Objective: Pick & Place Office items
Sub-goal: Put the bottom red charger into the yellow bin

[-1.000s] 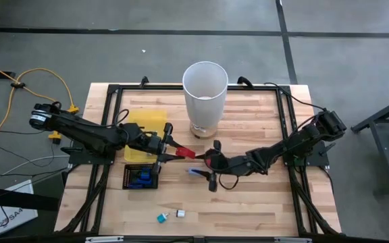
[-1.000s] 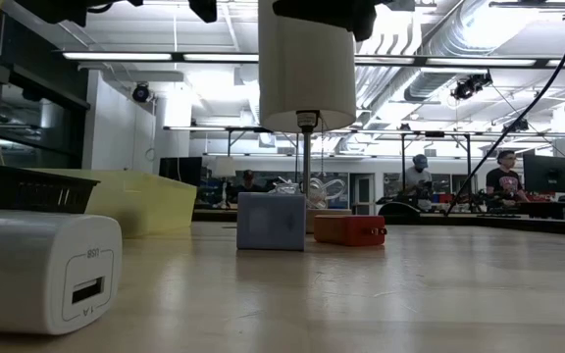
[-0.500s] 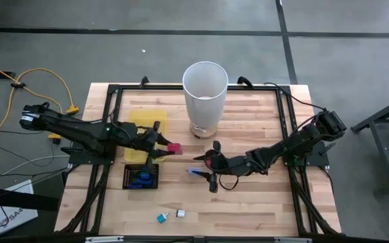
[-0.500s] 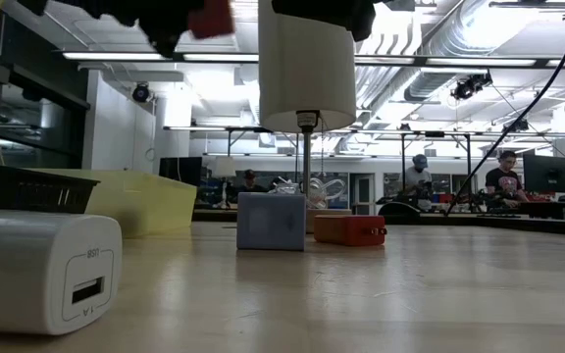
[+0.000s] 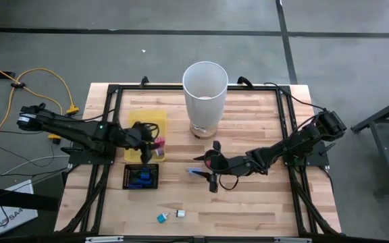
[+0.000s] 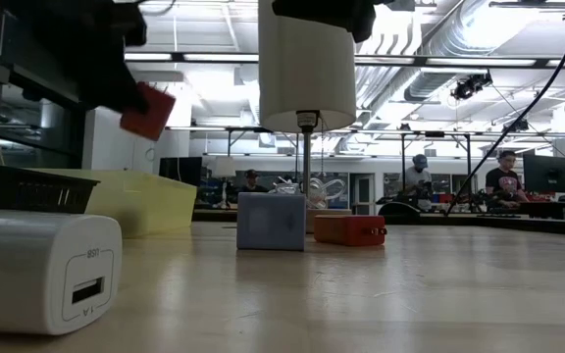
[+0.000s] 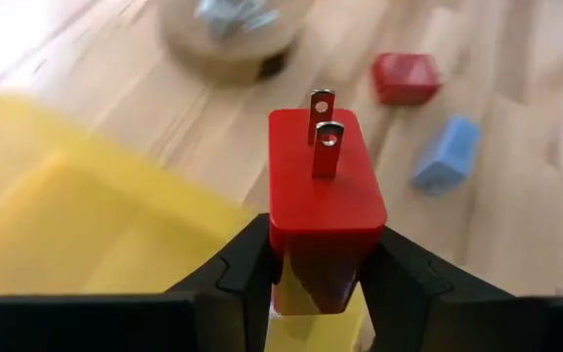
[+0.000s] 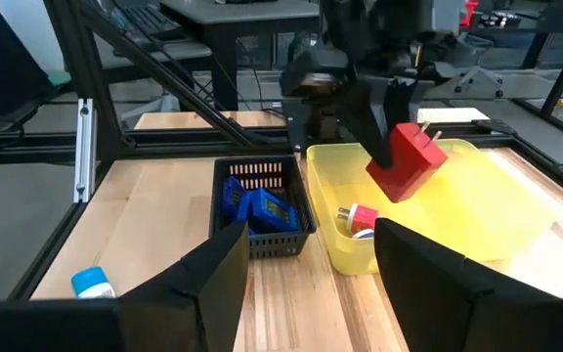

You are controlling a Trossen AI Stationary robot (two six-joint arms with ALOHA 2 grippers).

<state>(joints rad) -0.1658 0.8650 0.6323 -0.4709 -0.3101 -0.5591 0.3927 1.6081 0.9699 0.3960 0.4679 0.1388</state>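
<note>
While no lettering is readable, left gripper [image 7: 316,269] clamps a red plug adapter [image 7: 323,200] above the yellow tray [image 5: 155,120]; right gripper [image 8: 306,269] is part open

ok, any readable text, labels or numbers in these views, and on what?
None reads cleanly.
white charger: small marking above its USB port, too blurred to read.
white box on the floor beside the table: dark lettering, too small to read.
red plug: no print visible on the faces shown.
</note>
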